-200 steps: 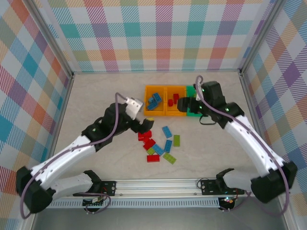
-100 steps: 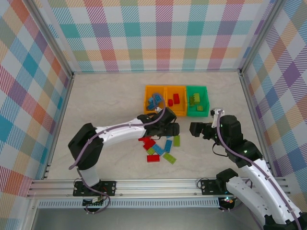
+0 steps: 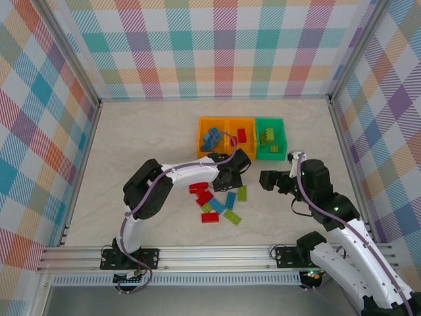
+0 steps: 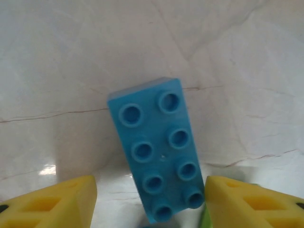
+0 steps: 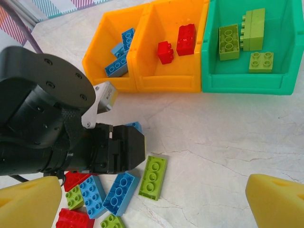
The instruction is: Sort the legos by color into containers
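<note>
One blue brick (image 4: 159,149) lies flat on the counter (image 4: 61,52) between my left claw's (image 4: 151,202) part-open tips, one tip touching it. I'd centre, squeeze its long sides squarely, then lift toward the left orange bin (image 3: 201,137). My right claw (image 5: 154,202) gapes empty.

I work on a pale, veined table (image 3: 145,145). On it stand 3 joined bins (image 5: 166,83), and near them loose red, blue and green legos (image 3: 209,218) lie scattered.
</note>
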You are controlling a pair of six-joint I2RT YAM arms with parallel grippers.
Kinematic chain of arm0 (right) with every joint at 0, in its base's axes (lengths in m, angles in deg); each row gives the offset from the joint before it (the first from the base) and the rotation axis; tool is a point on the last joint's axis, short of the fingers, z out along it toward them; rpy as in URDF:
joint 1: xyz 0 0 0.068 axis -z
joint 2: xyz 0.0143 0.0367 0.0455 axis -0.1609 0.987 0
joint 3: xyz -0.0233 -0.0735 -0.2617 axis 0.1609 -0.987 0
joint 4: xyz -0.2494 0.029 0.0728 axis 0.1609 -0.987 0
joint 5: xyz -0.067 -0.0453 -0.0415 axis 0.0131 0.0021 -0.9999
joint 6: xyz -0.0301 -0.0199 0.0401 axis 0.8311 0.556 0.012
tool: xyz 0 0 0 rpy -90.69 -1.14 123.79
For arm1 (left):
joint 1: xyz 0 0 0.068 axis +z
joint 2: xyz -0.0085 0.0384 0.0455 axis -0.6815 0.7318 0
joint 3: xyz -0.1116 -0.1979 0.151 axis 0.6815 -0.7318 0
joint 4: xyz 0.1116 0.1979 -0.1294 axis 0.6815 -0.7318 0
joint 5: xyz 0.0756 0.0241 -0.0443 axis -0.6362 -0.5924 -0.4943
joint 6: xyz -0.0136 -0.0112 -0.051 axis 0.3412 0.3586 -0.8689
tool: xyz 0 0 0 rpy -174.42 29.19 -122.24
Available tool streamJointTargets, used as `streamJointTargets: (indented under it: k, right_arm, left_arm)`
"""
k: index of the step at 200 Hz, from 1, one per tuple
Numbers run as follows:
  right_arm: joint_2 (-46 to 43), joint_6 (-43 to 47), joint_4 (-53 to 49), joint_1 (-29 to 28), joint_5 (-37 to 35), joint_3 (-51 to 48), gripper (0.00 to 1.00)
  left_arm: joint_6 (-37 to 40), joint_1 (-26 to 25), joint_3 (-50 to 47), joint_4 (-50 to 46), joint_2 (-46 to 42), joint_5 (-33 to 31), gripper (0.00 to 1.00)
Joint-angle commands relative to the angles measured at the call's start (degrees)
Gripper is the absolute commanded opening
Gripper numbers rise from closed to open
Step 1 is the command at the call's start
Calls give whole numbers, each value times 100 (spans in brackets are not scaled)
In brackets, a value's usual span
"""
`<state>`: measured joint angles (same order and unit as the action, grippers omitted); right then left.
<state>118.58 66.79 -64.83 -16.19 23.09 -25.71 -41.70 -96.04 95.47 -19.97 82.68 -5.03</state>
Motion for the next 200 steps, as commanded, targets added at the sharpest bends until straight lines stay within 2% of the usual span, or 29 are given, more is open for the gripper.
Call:
streamJointTargets:
  k: [1,27,64,81,168,200]
  right_arm:
    - [-35,24,-34,23,91,-25,100]
    - [98,40,-12,23,356,-56,100]
    - [257,-10,110,24,758,-6,100]
    - [285,-33,145,23,754,23,100]
    - [373,-201,197,23,699,95,100]
    - [392,-238,224,25,680,95,100]
  left_arm:
    - [81,122,61,-268,135,-29,51]
    - [201,157,-104,-119,36,-14,38]
    - [306,256,-264,-46,-138,2,33]
    - [367,306,-313,20,-249,38,26]
    - [921,342,145,-380,-1163,-362,28]
    - [1405,675,597,-414,-1218,-759,29]
